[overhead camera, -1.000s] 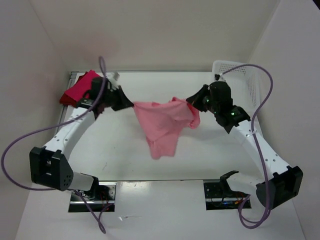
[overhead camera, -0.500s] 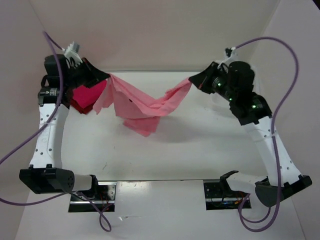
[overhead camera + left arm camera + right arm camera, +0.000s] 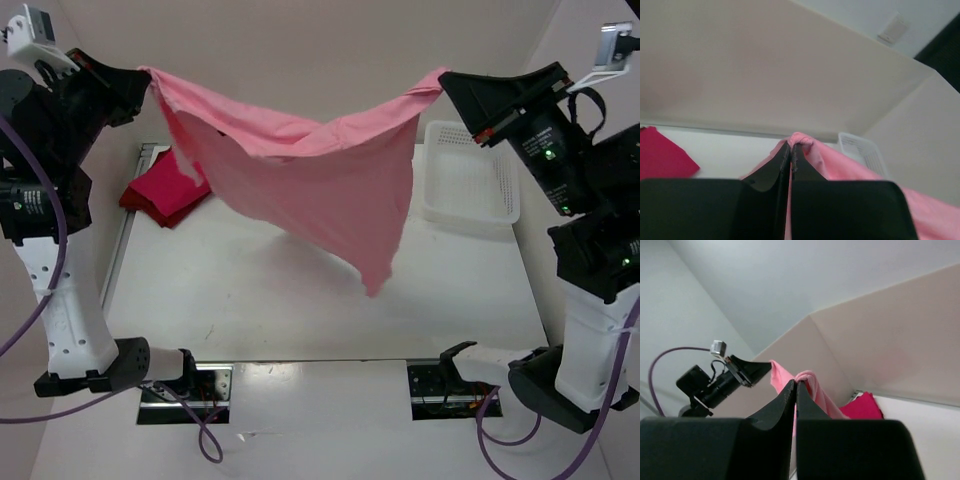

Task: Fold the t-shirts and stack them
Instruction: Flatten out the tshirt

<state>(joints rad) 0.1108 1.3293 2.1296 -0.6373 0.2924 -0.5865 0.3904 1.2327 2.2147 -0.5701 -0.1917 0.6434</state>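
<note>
Shirt aloft: salmon-pink t-shirt (image 3: pixel 320 180) hangs stretched between the 2 arms, high over the desk (image 3: pixel 250 300). Its top edge sags in the middle and 1 loose corner droops lowest, right of centre. None of it appears to touch the desk.

At upper left, the left fingers (image 3: pixel 148 78) are pressed together, pinching 1 top corner of the fabric. At upper right, the right fingers (image 3: pixel 442 82) are likewise closed, pinching the opposite corner. Both arms stand tall, fingertips approx. level w/ each other and well apart.

Left wrist view: black fingers meet tip to tip, w/ pink cloth bunched at the tips and trailing off to lower right. Right wrist view: same pinch, a fold of pink cloth caught at the tips, w/ the other arm's fingers visible across the span.

Below, a folded crimson t-shirt (image 3: pixel 165 195) lies at the desk's far-left corner. A darker red edge shows on its left side; cannot tell if that is a 2nd garment. A white perforated basket (image 3: pixel 470 185) sits at the far right of the desk, well apart from the red pile.
</note>
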